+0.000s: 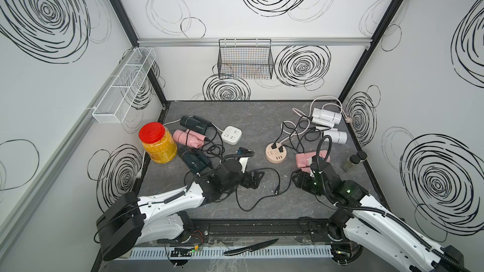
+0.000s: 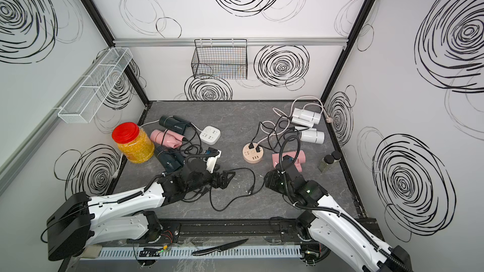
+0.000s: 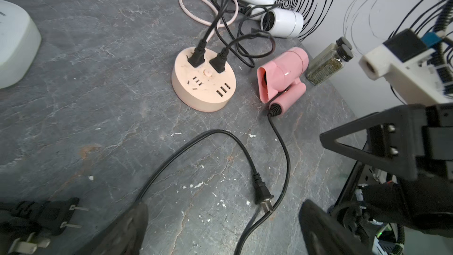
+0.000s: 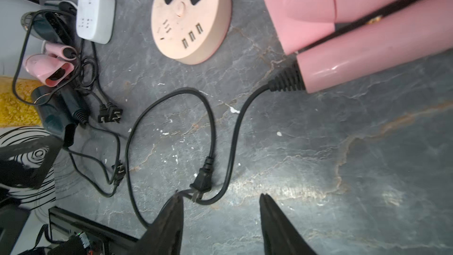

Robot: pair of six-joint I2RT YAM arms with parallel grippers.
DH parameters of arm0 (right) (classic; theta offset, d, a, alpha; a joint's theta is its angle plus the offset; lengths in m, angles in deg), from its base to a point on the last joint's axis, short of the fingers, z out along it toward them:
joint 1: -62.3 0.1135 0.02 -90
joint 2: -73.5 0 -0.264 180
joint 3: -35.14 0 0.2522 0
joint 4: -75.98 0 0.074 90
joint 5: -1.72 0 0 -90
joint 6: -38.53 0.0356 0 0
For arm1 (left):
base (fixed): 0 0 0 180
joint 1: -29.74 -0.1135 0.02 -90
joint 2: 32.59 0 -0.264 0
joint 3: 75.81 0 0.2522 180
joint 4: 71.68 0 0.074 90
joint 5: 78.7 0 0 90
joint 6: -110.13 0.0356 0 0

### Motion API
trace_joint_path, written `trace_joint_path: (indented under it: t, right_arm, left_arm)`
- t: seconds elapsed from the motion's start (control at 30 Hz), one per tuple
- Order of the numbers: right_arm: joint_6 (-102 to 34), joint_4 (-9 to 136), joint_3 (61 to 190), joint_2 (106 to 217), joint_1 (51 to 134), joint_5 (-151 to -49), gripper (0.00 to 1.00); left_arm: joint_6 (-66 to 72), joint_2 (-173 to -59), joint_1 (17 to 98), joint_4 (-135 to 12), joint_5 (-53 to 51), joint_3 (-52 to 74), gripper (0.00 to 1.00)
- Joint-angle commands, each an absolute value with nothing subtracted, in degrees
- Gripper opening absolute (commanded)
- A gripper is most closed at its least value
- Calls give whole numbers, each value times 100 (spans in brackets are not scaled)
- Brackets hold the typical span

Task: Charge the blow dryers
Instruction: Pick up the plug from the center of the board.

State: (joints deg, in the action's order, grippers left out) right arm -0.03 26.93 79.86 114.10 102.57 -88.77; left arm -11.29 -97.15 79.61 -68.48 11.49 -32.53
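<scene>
1. The pink dryer [image 1: 311, 159] lies on its side on the desk [image 1: 262, 116], just beside the hub [image 1: 277, 153]. It is probably there so its cord can reach.
2. Its handle is folded along the barrel. Its long way runs across the desk. Its mouth and cord end face the hub side.
3. Its cord [image 3: 285, 148] loops to a plug [image 4: 202, 180]. The plug lies loose on the desk between the two arms. The prongs point back at the robot, away from the hub, so the plug likely needs a turn.
4. The right end effector [image 4: 221, 196] is spread and holds nothing. Both tips are still above the desk, to the right of the plug.
5. The left end effector [image 3: 224, 207] is spread wide and holds nothing. It hangs near the same plug.
6. Two black plugs sit in the hub. Their cords lead toward the white dryers [image 1: 326, 116].
</scene>
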Motion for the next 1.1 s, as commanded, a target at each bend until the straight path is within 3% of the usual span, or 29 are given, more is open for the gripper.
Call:
trace_joint_path:
  t: [0.0,0.13,0.37,0.57,1.07]
  right_arm:
    - [47,2102,8452,11518,10761,-8574,48]
    - [48,2366,8854,12108,11363,-8404,46]
    - [416,2787,9235,13898,11372,-8493,39]
    - [571,3139,9192,14921,11195,-8641,36]
    - [645,3437,9148,15873,11176,-8894,31]
  left_arm:
    - [-1235,-9274,7671,-7291,965,-3535,99]
    - [-1129,-8662,7433,-7468,984,-3967,99]
    - [-881,-8015,7333,-7382,914,-4339,99]
    - [-946,-8337,7352,-7765,614,-4524,99]
    - [-907,-9086,7412,-8457,496,-4567,99]
